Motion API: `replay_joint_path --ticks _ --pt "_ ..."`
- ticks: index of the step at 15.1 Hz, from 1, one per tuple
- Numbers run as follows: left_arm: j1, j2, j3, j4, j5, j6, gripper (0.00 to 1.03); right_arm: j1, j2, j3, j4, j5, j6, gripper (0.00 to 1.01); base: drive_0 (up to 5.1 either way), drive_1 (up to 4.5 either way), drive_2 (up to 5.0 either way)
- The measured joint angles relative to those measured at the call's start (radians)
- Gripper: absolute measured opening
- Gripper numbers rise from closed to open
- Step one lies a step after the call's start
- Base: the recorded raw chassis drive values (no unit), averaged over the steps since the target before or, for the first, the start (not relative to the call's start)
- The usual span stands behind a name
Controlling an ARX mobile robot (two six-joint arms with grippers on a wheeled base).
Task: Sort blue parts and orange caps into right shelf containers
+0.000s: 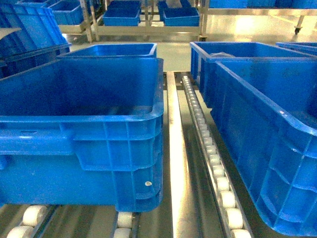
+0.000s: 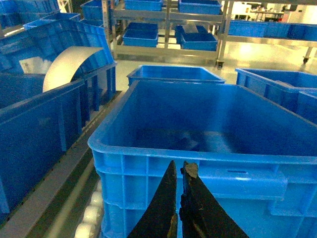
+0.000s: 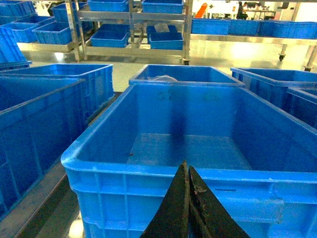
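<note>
Hovering just before a blue crate (image 2: 208, 144), left claw (image 2: 179, 171) is clenched, nothing in it. Right claw (image 3: 187, 171) likewise clenched, empty, facing right crate (image 3: 188, 144). Head view: left crate (image 1: 89, 148) and right crate (image 1: 267, 148) sit on roller rails (image 1: 213, 168), metal strip btwn. Crate interiors look bare; more crates behind.

Bright blue crates (image 1: 124, 148), white rollers (image 1: 218, 171), black end effector (image 3: 188, 171).
</note>
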Motion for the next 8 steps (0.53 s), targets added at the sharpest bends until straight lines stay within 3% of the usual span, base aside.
replay_joint_path --ticks 7,8 --pt "0.000 -0.148 0.000 -0.148 0.000 0.000 0.02 0.000 -0.145 0.000 -0.146 0.000 0.000 0.02 0.0 0.00 0.0" --pt "0.000 -0.212 0.003 -0.240 0.000 0.000 0.02 0.000 -0.215 0.000 -0.259 0.000 0.000 0.02 0.0 0.00 0.0"
